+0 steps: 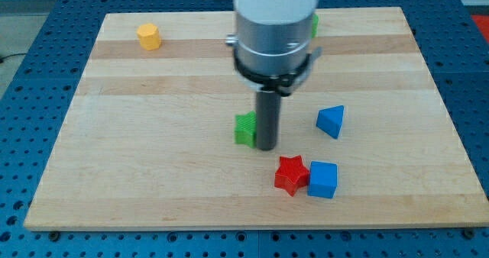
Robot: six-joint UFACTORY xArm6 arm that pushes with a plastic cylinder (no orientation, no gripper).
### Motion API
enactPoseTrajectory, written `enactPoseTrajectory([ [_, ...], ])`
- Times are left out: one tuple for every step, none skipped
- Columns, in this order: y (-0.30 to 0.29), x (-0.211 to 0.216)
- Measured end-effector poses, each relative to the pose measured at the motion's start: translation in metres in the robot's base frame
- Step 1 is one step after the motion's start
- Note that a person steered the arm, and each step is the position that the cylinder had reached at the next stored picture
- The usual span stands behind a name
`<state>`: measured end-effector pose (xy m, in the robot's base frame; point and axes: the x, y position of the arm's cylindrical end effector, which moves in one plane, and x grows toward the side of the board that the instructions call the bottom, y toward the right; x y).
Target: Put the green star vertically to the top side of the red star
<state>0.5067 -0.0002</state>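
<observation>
The red star (291,174) lies near the view's bottom, right of centre, touching a blue cube (323,179) on its right. A green block (245,128), partly hidden by the rod so its shape is unclear, sits above and to the left of the red star. My tip (266,146) is down on the board, right against the green block's right side. Another green piece (314,25) peeks out at the view's top behind the arm's body, mostly hidden.
A blue triangular block (331,121) lies to the right of my tip. A yellow block (149,37) sits at the view's top left. The wooden board (153,151) rests on a blue perforated table.
</observation>
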Motion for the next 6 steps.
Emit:
enactPoseTrajectory([
  [-0.031, 0.005],
  [-0.076, 0.007],
  [-0.084, -0.017],
  [-0.064, -0.032],
  [-0.049, -0.022],
  [-0.024, -0.022],
])
